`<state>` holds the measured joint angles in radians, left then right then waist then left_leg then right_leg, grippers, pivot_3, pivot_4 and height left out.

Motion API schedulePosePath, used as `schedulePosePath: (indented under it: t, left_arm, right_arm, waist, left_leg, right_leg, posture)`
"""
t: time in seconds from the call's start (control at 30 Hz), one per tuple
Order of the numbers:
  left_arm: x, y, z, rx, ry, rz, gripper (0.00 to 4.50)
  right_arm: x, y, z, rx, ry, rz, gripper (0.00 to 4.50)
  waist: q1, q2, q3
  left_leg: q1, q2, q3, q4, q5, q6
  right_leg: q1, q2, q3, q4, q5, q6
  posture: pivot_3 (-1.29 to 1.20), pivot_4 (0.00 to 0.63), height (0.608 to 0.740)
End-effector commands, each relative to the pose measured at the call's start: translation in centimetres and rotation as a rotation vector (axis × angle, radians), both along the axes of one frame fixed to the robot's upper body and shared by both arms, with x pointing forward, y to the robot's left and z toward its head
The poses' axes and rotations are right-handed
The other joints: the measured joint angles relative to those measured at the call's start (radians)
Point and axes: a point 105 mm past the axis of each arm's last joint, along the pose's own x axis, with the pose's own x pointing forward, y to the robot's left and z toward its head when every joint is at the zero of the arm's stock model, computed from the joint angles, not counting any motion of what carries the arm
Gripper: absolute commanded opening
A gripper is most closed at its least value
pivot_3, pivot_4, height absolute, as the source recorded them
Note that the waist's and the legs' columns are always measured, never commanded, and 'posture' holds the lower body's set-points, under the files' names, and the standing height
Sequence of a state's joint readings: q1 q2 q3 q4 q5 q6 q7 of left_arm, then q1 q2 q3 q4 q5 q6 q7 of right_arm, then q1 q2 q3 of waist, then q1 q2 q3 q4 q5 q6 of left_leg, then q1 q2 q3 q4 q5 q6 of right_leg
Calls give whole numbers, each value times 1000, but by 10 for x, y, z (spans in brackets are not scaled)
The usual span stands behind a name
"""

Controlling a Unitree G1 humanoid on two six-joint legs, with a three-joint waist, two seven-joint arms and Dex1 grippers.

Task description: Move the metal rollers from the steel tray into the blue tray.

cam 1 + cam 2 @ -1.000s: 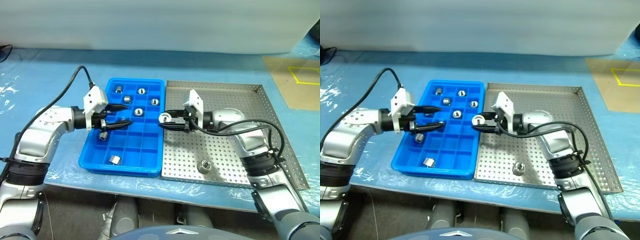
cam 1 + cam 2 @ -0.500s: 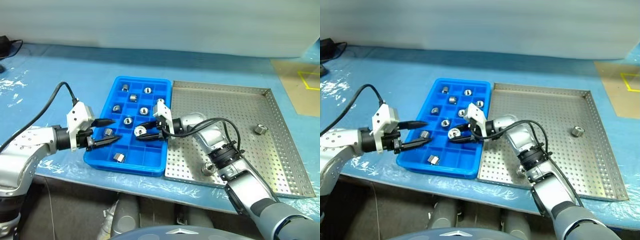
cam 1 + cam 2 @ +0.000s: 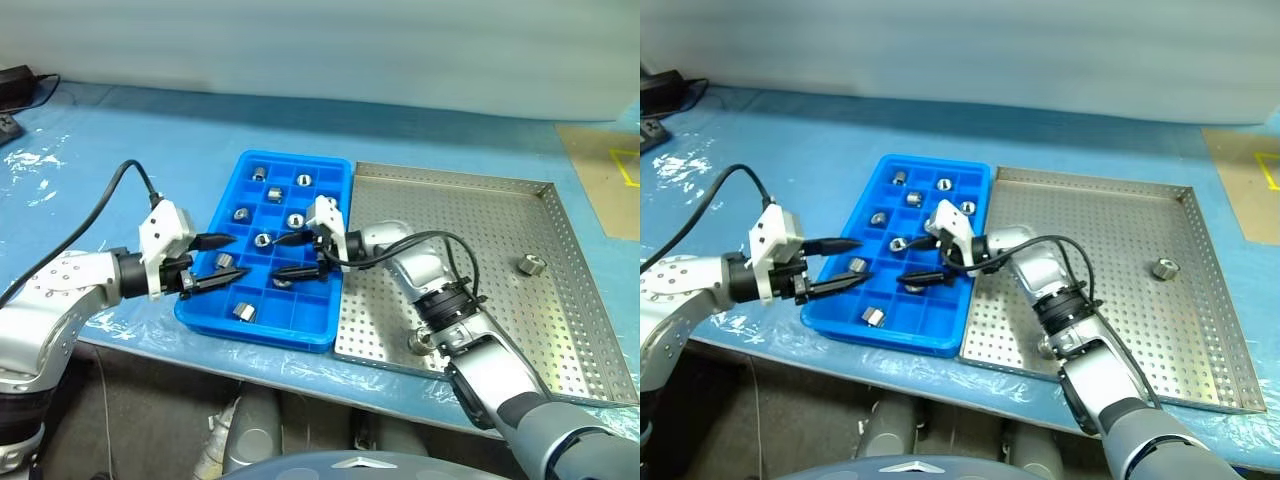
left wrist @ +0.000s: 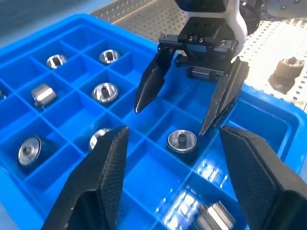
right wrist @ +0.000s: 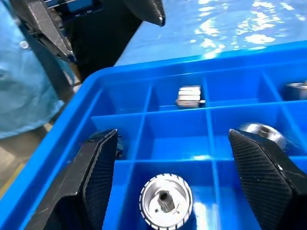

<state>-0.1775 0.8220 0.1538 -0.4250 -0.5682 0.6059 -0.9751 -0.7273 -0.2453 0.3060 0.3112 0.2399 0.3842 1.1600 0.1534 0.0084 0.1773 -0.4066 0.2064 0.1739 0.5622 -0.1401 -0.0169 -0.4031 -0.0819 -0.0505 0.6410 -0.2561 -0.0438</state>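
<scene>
A: Are you seeing any brand, label or writing?

B: None that I can read on the blue tray (image 3: 262,322), the steel tray (image 3: 560,300) or the table (image 3: 90,150).

A: How are the right jaws (image 3: 290,256) standing?

B: They are standing wide apart over the blue tray, holding nothing. One of the metal rollers (image 4: 182,142) is sitting in the compartment directly under their tips.

A: And the left jaws (image 3: 222,262)?

B: They are partly open and empty, pointing across the tray toward the right jaws, with a roller (image 3: 225,261) lying between their tips in its compartment.

A: What else is lying around them?

B: More rollers are sitting in compartments beyond both jaws. On the steel tray, one roller (image 3: 529,265) is lying well apart from the right jaws, and another (image 3: 420,342) is sitting beside the right forearm. A black cable (image 3: 105,200) is arching from the left wrist.
</scene>
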Motion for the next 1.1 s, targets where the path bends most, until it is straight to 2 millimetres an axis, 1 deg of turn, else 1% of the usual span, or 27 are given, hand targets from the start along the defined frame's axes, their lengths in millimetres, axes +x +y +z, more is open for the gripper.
schedulePosePath:
  t: [0.03, 0.13, 0.2, 0.23, 0.3, 0.33, 0.37, 0.43, 0.5, 0.63, 0.83, 0.87, 0.93, 1.1]
  left_arm:
    - [5, -12, 5, -18, -28, -69, 3202]
    - [13, -25, 3, -33, -25, -130, 3202]
    - [18, -35, 1, -48, -20, -178, 3202]
    - [23, -41, -1, -54, -18, -204, 3202]
    - [27, -51, -5, -63, -13, -248, 3202]
    - [28, -57, -7, -67, -10, -272, 3202]
    - [29, -60, -8, -69, -9, -287, 3202]
    - [31, -66, -10, -77, -7, -320, 3202]
    - [34, -70, -12, -81, -7, -336, 3202]
    - [34, -74, -15, -70, -9, -365, 3202]
    - [35, -71, -16, -63, -10, -361, 3202]
    - [34, -70, -16, -64, -10, -359, 3202]
    - [32, -69, -17, -65, -8, -353, 3202]
    - [32, -63, -20, -62, -3, -323, 3202]
  right_arm:
    - [-3, -27, 34, 65, -46, -29, 3784]
    - [-15, -64, 40, 34, -19, -76, 3784]
    - [-29, -93, 34, -25, 26, -119, 3784]
    - [-39, -111, 27, -71, 56, -153, 3784]
    - [-57, -132, 18, -133, 106, -198, 3784]
    - [-68, -139, 15, -155, 131, -210, 3784]
    - [-74, -142, 13, -166, 147, -216, 3784]
    - [-90, -147, 3, -194, 184, -236, 3784]
    - [-97, -149, -5, -202, 207, -267, 3784]
    - [-91, -154, -21, -205, 229, -353, 3784]
    - [-82, -158, -38, -211, 243, -405, 3784]
    - [-82, -160, -44, -226, 247, -412, 3784]
    - [-84, -162, -53, -240, 270, -408, 3784]
    - [-95, -164, -67, -272, 310, -375, 3784]
  waist:
    - [-2, 0, 0]
    - [-3, -1, -1]
    - [-1, -1, -1]
    - [-4, -1, -1]
    - [-9, -1, -1]
    - [-17, -1, -1]
    - [-24, -1, -1]
    - [-47, -1, -1]
    - [-68, -1, -2]
    - [-98, -1, -2]
    - [-101, -1, -2]
    - [-101, -1, -2]
    - [-101, -1, -2]
    - [-100, -1, -2]
  left_leg:
    - [0, 0, 0, 0, 0, -1]
    - [1, 0, 1, 0, 1, -2]
    - [0, 0, 1, 0, 1, -2]
    - [1, 0, 2, 0, 1, -2]
    - [1, 0, 2, 0, 1, -2]
    - [2, 0, 2, 0, 1, -2]
    - [2, 0, 2, 0, 1, -2]
    - [4, 0, 2, -1, 1, -2]
    - [5, 1, 1, -1, 1, -2]
    - [7, 0, 2, 0, 0, 0]
    - [7, 0, 2, 0, -1, 1]
    - [6, 0, 2, 0, -1, 2]
    - [5, 0, 2, 0, -2, 3]
    - [5, 0, 2, 0, -2, 4]
  right_leg:
    - [0, 0, 0, 0, 0, 0]
    - [1, 1, 0, 0, 0, 0]
    - [2, 2, 1, -1, 0, 0]
    - [2, 2, 1, -1, 0, 1]
    - [2, 2, 2, -1, -1, 2]
    - [2, 3, 3, -1, -1, 2]
    - [2, 5, 4, -1, -1, 2]
    - [2, 6, 5, -1, -1, 2]
    - [2, 7, 6, -1, -1, 1]
    - [2, 8, 8, -1, 0, 1]
    - [3, 7, 9, -1, 1, 1]
    - [2, 7, 9, -1, 1, 1]
    - [2, 7, 9, -1, 1, 1]
    - [2, 7, 9, -2, 1, 1]
  posture:
    - [121, 150, 740]
    - [49, 150, 740]
    - [-3, 150, 740]
    - [-36, 150, 740]
    - [-81, 150, 740]
    - [-93, 150, 740]
    - [-103, 150, 740]
    - [-135, 150, 740]
    - [-152, 150, 740]
    - [-160, 150, 740]
    - [-146, 150, 740]
    - [-138, 150, 740]
    - [-125, 150, 740]
    - [-100, 150, 740]
